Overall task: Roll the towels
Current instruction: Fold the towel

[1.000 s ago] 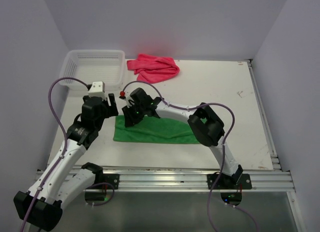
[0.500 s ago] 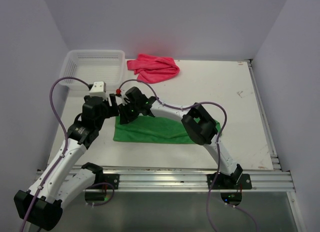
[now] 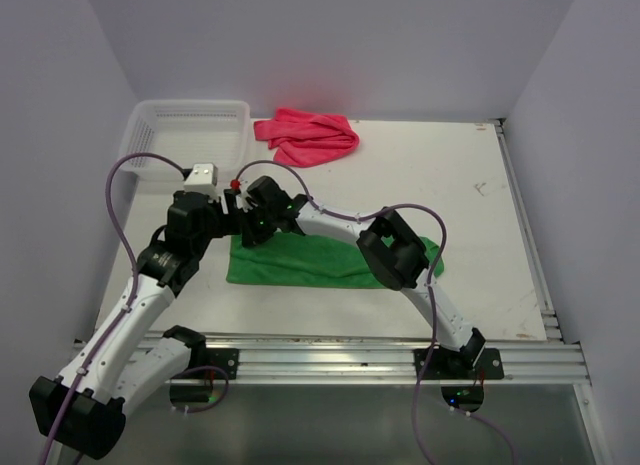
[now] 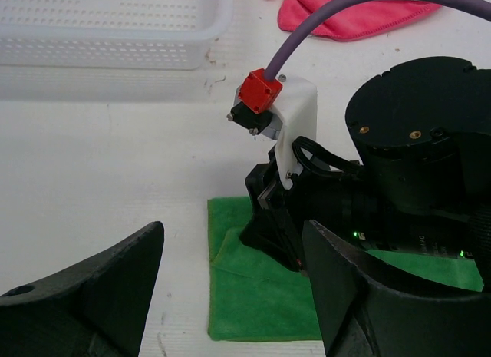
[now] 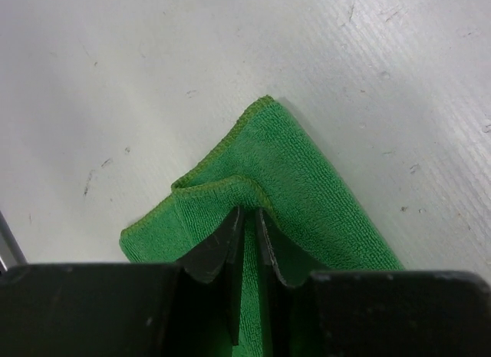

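Right wrist: we see right gripper (image 5: 245, 219) pinching a fold of green towel (image 5: 314, 180) nr its corner; in left wrist view, left gripper (image 4: 230, 276) gapes wide.

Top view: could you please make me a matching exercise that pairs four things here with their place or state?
Things:
1. green towel
2. pink towel
3. basket
4. left hand

Place or state:
A. open
B. far left corner of the table
C. bunched up at the far edge
D. spread out near the arms, end pinched by the right hand

Pairs: 1-D, 2-C, 3-B, 4-A
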Tool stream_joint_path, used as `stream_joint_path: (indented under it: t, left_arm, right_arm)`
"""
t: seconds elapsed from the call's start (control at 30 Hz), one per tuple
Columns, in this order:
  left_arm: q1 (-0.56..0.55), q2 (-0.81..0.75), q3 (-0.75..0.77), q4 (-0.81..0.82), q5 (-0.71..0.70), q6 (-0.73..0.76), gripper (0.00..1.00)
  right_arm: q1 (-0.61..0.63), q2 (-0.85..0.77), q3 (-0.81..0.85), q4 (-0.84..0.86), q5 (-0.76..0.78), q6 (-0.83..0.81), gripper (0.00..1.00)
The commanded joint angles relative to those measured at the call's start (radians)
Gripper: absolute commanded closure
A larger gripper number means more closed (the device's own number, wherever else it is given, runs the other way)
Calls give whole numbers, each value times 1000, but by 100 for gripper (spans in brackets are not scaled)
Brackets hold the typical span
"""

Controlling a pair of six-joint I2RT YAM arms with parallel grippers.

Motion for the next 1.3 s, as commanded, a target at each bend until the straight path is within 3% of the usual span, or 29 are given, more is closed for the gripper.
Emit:
stream_joint_path:
  t: [0.0, 0.17, 0.27, 0.5, 0.77, 0.9, 1.03, 1.27]
  left_arm:
    - [5, 5, 0, 38, 20, 21, 23]
    - [5, 20, 3, 33, 34, 23, 23]
    - [5, 24, 3, 33, 42, 24, 23]
    - [5, 27, 3, 35, 49, 24, 23]
    - [5, 33, 3, 35, 60, 26, 22]
    - [5, 33, 3, 33, 63, 27, 22]
    - [5, 34, 4, 33, 68, 27, 22]
    - [5, 33, 3, 35, 69, 27, 22]
  right_arm:
    - [7, 8, 46, -1, 17, -5, 86]
    - [16, 3, 47, -19, 24, -25, 88]
    - [19, 3, 49, -27, 21, -27, 76]
    - [25, 12, 58, -30, 59, -30, 73]
    - [38, 38, 58, -51, 136, -56, 90]
    - [44, 40, 61, -59, 149, -70, 91]
    - [48, 40, 62, -67, 157, -78, 100]
    - [48, 8, 59, -64, 142, -68, 100]
